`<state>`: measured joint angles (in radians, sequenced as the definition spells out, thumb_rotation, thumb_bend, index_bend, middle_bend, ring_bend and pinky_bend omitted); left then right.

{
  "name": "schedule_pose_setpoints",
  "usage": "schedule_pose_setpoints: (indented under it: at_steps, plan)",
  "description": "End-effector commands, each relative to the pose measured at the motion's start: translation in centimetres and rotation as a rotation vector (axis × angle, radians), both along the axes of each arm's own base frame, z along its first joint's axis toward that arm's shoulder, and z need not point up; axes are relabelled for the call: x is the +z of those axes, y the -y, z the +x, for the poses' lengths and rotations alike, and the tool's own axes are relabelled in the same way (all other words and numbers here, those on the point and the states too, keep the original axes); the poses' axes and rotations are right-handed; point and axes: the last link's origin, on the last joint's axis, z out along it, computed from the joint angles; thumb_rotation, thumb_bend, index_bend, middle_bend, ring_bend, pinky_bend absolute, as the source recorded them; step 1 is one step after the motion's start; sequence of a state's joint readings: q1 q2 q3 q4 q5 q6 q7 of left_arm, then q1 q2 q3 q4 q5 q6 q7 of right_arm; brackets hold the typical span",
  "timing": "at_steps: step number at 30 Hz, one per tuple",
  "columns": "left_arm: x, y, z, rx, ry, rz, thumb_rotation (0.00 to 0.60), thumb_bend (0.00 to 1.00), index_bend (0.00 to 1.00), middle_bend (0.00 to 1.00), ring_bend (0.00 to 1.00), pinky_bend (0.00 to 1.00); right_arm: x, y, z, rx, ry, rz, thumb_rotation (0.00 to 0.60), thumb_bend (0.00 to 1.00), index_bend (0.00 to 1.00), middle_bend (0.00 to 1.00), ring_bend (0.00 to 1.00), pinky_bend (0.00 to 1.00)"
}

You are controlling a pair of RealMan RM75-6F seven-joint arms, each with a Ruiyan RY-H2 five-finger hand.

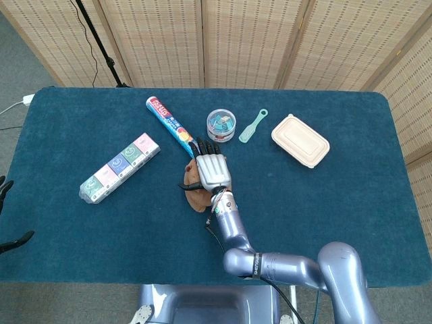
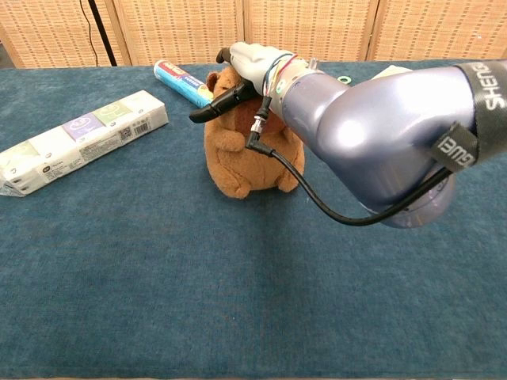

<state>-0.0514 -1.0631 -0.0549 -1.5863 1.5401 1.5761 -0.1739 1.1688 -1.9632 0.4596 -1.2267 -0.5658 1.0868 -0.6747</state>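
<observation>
Right hand: right hand (image 1: 212,169) sits flat over the top of the brown plush toy (image 2: 245,154), fingers stretched forward and slightly apart, thumb (image 2: 218,102) jutting out to the side; whether the palm actually presses the head is hard to say, since the hand covers the spot in both views.
Plush toy: upright near the middle of the blue table (image 1: 324,202); from above only a sliver of brown shows beside the hand and wrist, and its face is only partly visible from the chest view.
Left hand: only dark fingertips of the left hand (image 1: 5,212) poke in at the left frame edge, well apart from everything; I cannot tell how it is set.
Tube: printed tube (image 1: 169,124) lies slantwise just beyond the toy, its near end close to the fingertips, contact unclear.
Long box: pastel-panelled box (image 1: 120,167) lies well to the toy's left.
Round tub: clear tub (image 1: 221,124) with small bluish bits inside, too small to identify.
Scoop: pale green scoop (image 1: 253,126) lies between the tub and the lidded beige container (image 1: 300,140).
Chest view: the right forearm fills much of the frame and hides the far right of the table.
</observation>
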Motion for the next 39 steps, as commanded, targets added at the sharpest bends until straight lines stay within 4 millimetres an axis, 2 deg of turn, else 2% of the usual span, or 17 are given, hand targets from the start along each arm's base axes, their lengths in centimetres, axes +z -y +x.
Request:
schedule_pose_setpoints:
  at_steps: [1, 12, 18, 24, 30, 36, 39]
  plan:
    - [0.0, 0.0, 0.0, 0.001, 0.001, 0.002, 0.600, 0.00, 0.00, 0.00, 0.00, 0.00, 0.0, 0.1, -0.2, -0.005, 0.005, -0.002, 0.315, 0.00, 0.02, 0.00, 0.00, 0.00]
    - [0.1, -0.1, 0.1, 0.000, 0.000, 0.001, 0.600, 0.00, 0.00, 0.00, 0.00, 0.00, 1.5, -0.3, 1.3, 0.042, 0.082, -0.033, 0.313, 0.00, 0.02, 0.00, 0.00, 0.00]
    - [0.1, -0.1, 0.1, 0.000, -0.001, 0.001, 0.600, 0.00, 0.00, 0.00, 0.00, 0.00, 4.6, -1.0, 3.8, 0.143, 0.129, -0.112, 0.313, 0.00, 0.02, 0.00, 0.00, 0.00]
    - [0.2, 0.0, 0.1, -0.001, 0.002, 0.001, 0.600, 0.00, 0.00, 0.00, 0.00, 0.00, 7.2, -1.3, 3.8, 0.183, 0.107, -0.181, 0.313, 0.00, 0.04, 0.00, 0.00, 0.00]
    - [0.2, 0.0, 0.1, -0.001, -0.004, -0.005, 0.600, 0.00, 0.00, 0.00, 0.00, 0.00, 10.8, -2.2, 1.5, 0.201, 0.056, -0.258, 0.314, 0.00, 0.03, 0.00, 0.00, 0.00]
    - [0.1, 0.3, 0.1, -0.002, -0.026, -0.018, 0.600, 0.00, 0.00, 0.00, 0.00, 0.00, 15.3, -4.5, -4.4, 0.217, -0.054, -0.349, 0.312, 0.00, 0.03, 0.00, 0.00, 0.00]
    - [0.0, 0.4, 0.2, -0.007, -0.031, -0.010, 0.600, 0.00, 0.00, 0.00, 0.00, 0.00, 17.0, -5.9, -8.3, 0.201, -0.128, -0.375, 0.307, 0.00, 0.02, 0.00, 0.00, 0.00]
